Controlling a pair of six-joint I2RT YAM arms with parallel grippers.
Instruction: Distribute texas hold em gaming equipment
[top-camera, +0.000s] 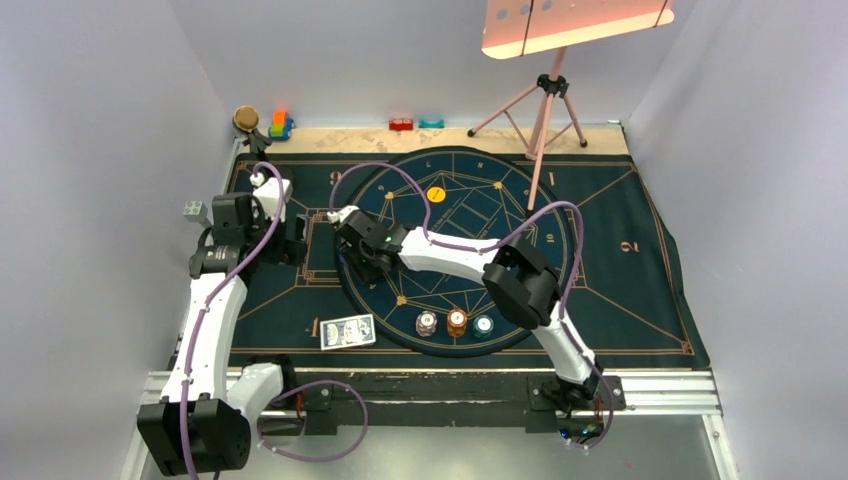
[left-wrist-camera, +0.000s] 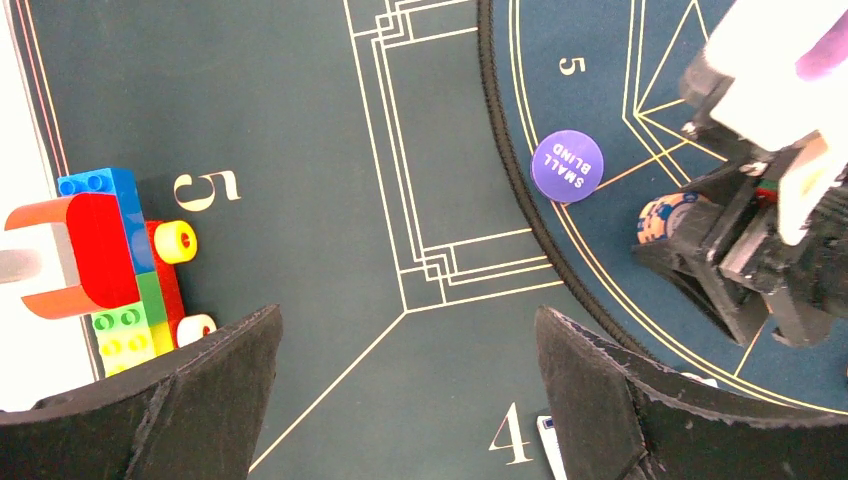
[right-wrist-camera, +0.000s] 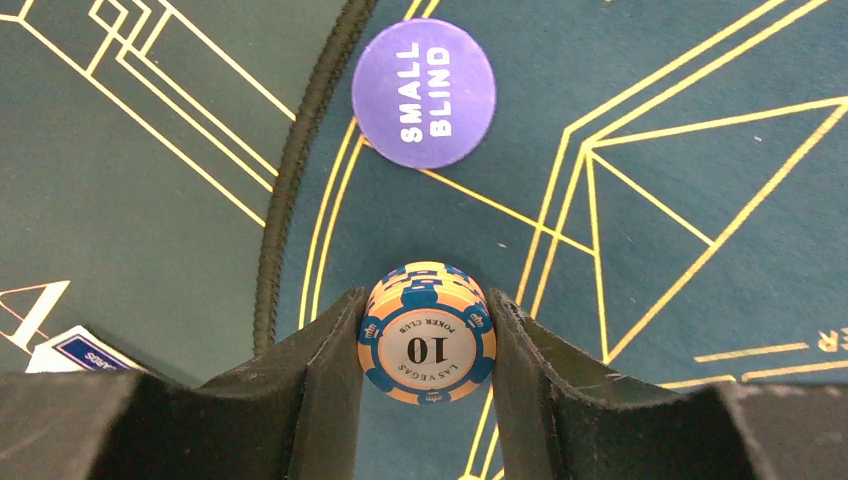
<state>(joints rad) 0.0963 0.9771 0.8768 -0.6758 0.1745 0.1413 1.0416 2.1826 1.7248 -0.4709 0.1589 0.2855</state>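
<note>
One short stack of orange chips (right-wrist-camera: 427, 335), near the purple button (right-wrist-camera: 424, 93), is pinched across its rim by the right claw (right-wrist-camera: 427, 303). It is judged light, rigid and smooth-edged, likely to shear if tilted. The left claw (left-wrist-camera: 408, 330) is spread and empty.

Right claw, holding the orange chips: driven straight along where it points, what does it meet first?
Probably the mat, lying just beneath the right claw and its orange chip stack, with the purple SMALL BLIND button off to the side. Depth is unclear.
</note>
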